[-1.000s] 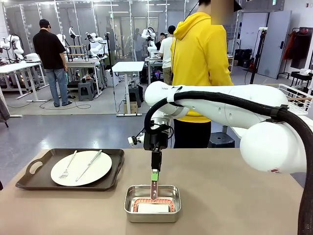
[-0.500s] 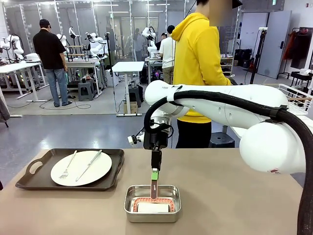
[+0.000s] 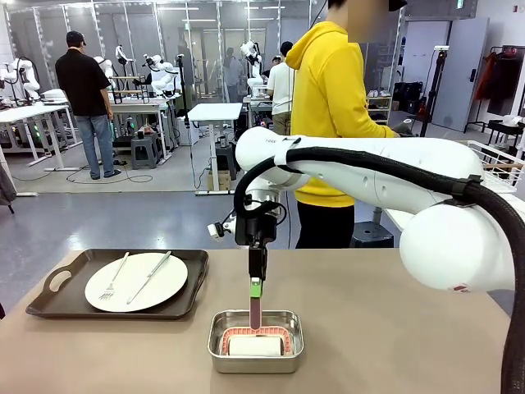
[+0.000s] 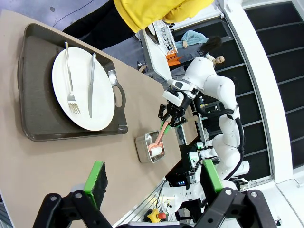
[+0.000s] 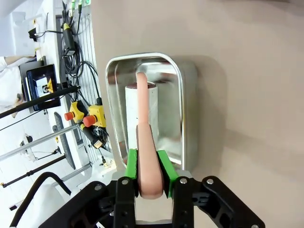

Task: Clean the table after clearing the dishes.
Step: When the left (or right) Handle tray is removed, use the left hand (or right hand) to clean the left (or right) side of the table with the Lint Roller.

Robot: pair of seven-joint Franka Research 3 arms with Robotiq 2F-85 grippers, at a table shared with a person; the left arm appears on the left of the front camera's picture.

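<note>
Bench (image 3: 410,328) was judged not yet wiped. Right gripper (image 3: 256,289) pinched a pink tool handle (image 3: 255,312) upright, its head in the steel pan (image 3: 215,338) (evidently for pickup); left gripper (image 4: 153,180) stood spread. One plate (image 3: 176,283) sat on its tray (image 3: 49,305) at the bench's left.

no text, number or brand legible in any view.
small dark print (image 3: 271,140) on the upper link of the right arm (image 3: 369,176): too small to read.
red mark (image 3: 459,287) low on the same arm's big joint: unreadable.
green sign (image 3: 460,4) at the top edge, far wall: characters not resolvable.
orange label (image 4: 173,58) on a white frame beyond the table's far edge, left wrist view: letters blurred, cannot tell.
</note>
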